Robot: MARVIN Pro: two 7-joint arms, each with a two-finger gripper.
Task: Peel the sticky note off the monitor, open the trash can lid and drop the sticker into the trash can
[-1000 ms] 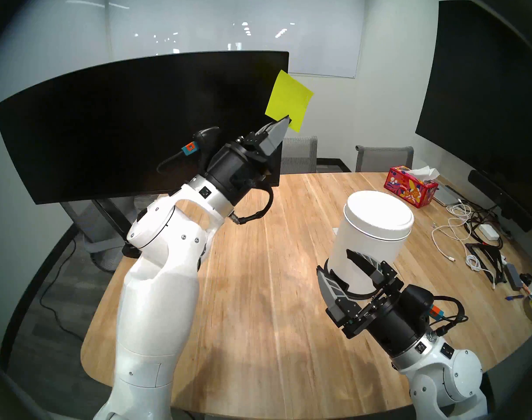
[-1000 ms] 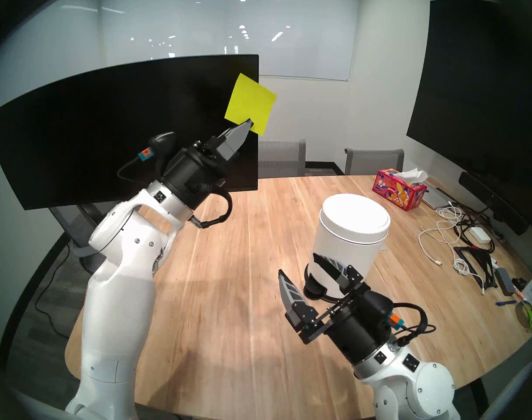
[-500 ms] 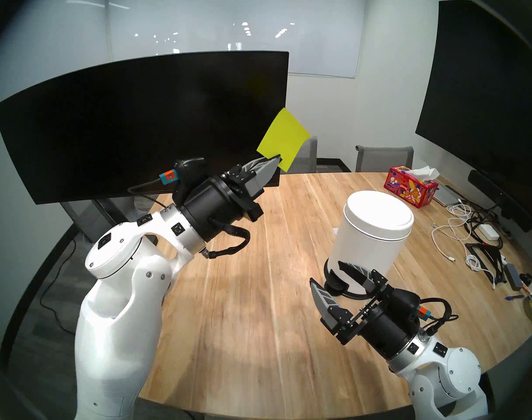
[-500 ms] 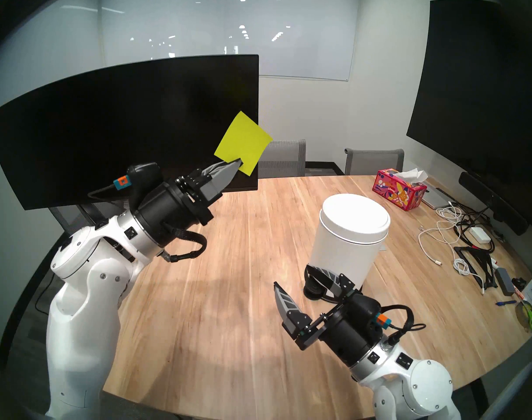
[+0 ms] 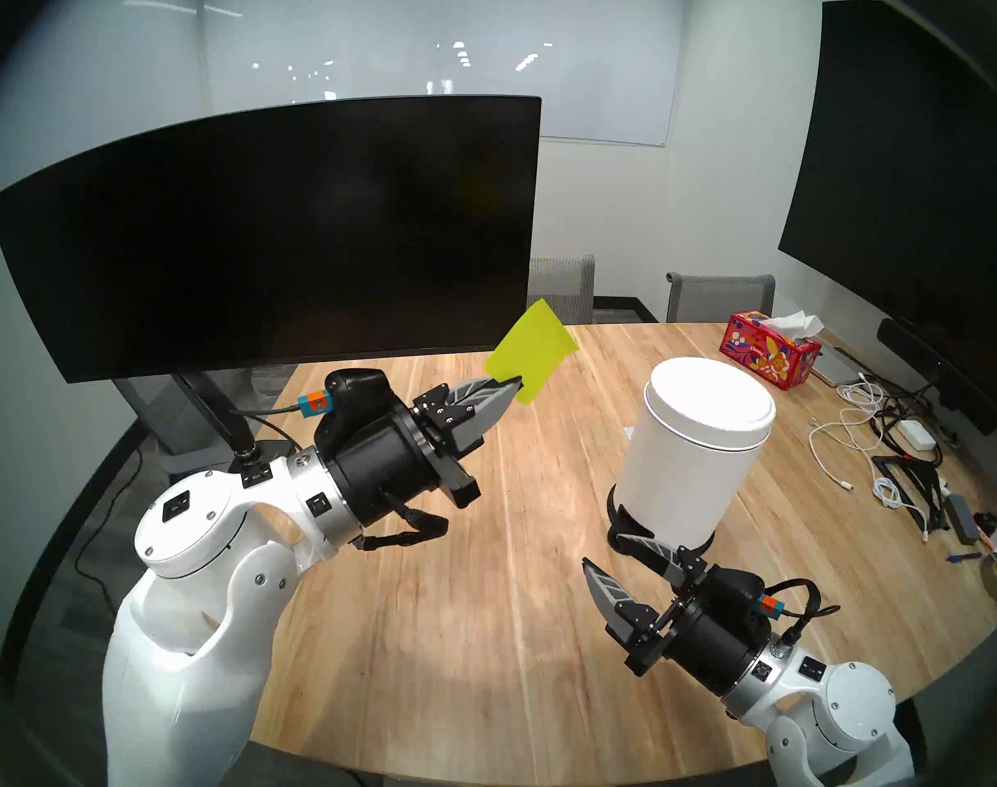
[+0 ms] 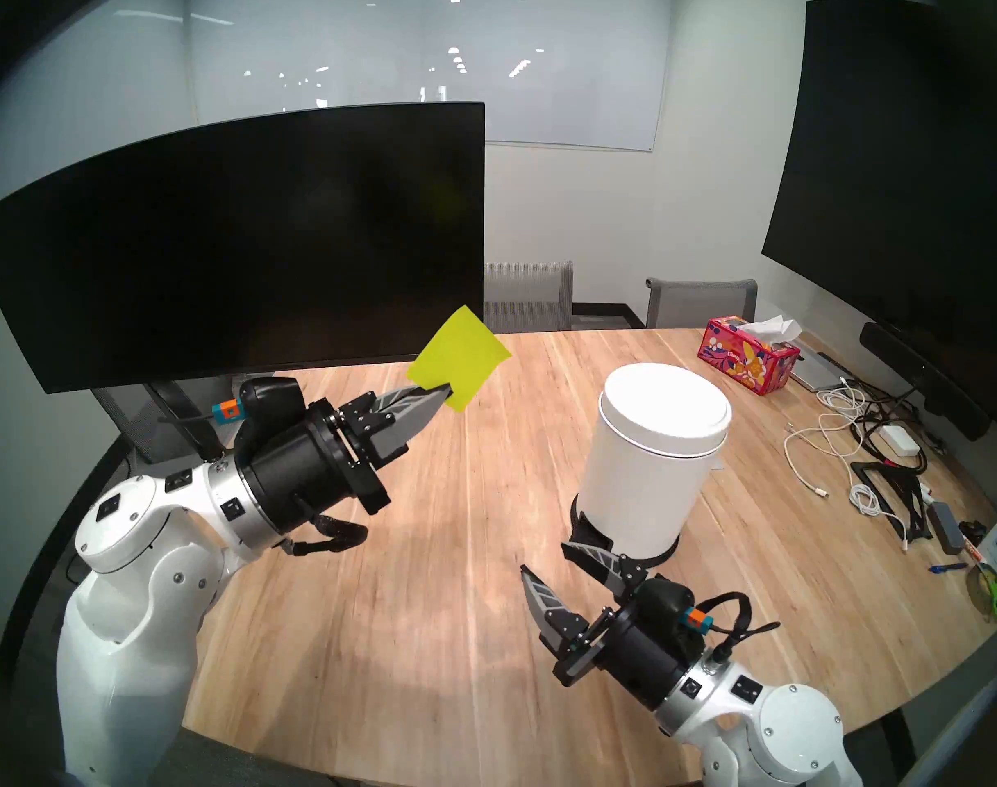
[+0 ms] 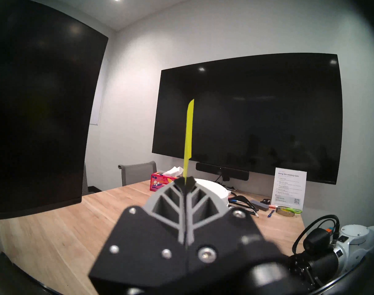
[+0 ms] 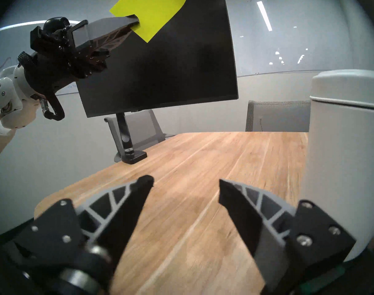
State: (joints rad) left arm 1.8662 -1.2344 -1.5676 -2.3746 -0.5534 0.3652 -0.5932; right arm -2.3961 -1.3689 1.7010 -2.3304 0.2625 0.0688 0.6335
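Observation:
My left gripper (image 5: 516, 384) is shut on a corner of the yellow-green sticky note (image 5: 533, 351) and holds it in the air, clear of the monitor (image 5: 269, 229), below the monitor's lower right corner. In the left wrist view the note (image 7: 188, 135) stands edge-on out of the shut fingertips. The white trash can (image 5: 683, 473) stands to the right on the table, its lid (image 5: 710, 399) closed. My right gripper (image 5: 604, 550) is open and empty, low at the bin's front-left base; its upper finger lies over the black pedal area. The right wrist view shows the note (image 8: 152, 9) and the bin wall (image 8: 341, 160).
The wooden table (image 5: 484, 627) has a red floral tissue box (image 5: 771, 351) and a tangle of cables (image 5: 859, 428) at the right. A bigger black screen (image 5: 905, 172) hangs on the right wall. Grey chairs (image 5: 717, 297) stand behind. The monitor's base (image 8: 132, 157) sits at the table's left edge.
My left gripper has come down and back from the monitor's upper right corner, carrying the note free of the screen. My right gripper has sunk lower to the bin's base.

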